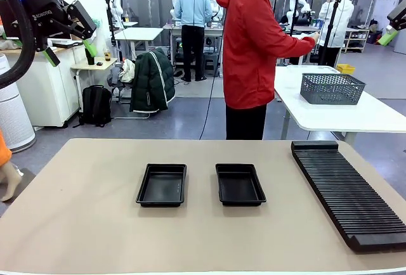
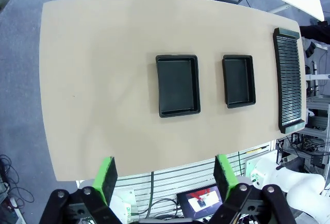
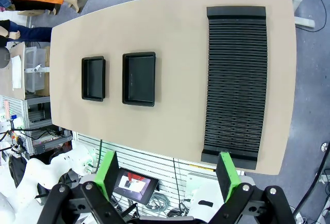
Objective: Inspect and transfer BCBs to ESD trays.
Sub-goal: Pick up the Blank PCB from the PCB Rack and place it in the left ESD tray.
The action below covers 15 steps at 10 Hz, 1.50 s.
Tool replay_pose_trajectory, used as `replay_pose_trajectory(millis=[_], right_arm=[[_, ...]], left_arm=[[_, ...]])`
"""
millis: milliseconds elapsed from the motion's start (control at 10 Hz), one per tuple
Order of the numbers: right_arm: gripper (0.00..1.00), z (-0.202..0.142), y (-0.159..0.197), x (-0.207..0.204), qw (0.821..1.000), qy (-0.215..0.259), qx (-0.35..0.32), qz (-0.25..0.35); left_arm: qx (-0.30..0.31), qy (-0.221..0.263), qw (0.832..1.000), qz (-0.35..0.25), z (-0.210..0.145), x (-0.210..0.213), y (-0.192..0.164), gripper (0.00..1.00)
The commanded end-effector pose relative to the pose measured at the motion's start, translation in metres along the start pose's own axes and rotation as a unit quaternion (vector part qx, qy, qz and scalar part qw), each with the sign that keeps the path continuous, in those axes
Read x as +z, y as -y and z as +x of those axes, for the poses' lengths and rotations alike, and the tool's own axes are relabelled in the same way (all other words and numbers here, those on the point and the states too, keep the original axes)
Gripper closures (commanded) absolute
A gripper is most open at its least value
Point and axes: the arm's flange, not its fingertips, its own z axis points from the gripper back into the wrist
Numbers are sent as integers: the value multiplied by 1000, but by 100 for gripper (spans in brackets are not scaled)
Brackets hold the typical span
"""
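Observation:
Two empty black ESD trays lie side by side mid-table: the left tray point(image 1: 162, 184) point(image 2: 178, 85) point(image 3: 93, 78) and the right tray point(image 1: 240, 184) point(image 2: 238, 80) point(image 3: 139, 78). The BCBs are out of view. My left gripper point(image 1: 70, 52) point(image 2: 166, 177) hangs high above the table's left side, open, with nothing between its green pads. My right gripper point(image 1: 390, 34) point(image 3: 167, 176) is raised at the upper right edge, also open and empty. Both wrist views look straight down on the table from well above it.
A long black ribbed rack point(image 1: 349, 192) point(image 2: 289, 79) point(image 3: 234, 79) with bare slots lies along the table's right side. A person in a red jacket point(image 1: 250, 47) stands at the far edge, turned toward a white side table holding a grey mesh basket point(image 1: 331, 89).

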Motion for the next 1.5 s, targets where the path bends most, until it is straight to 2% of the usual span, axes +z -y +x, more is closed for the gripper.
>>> replay_pose_trajectory(millis=[0,1400], right_arm=[[0,0,0,1,1000,1,0,-1],[0,0,0,1,1000,1,0,-1]], left_arm=[[2,1,1000,-1,-1,0,-1,0],[2,1,1000,-1,-1,0,-1,0]])
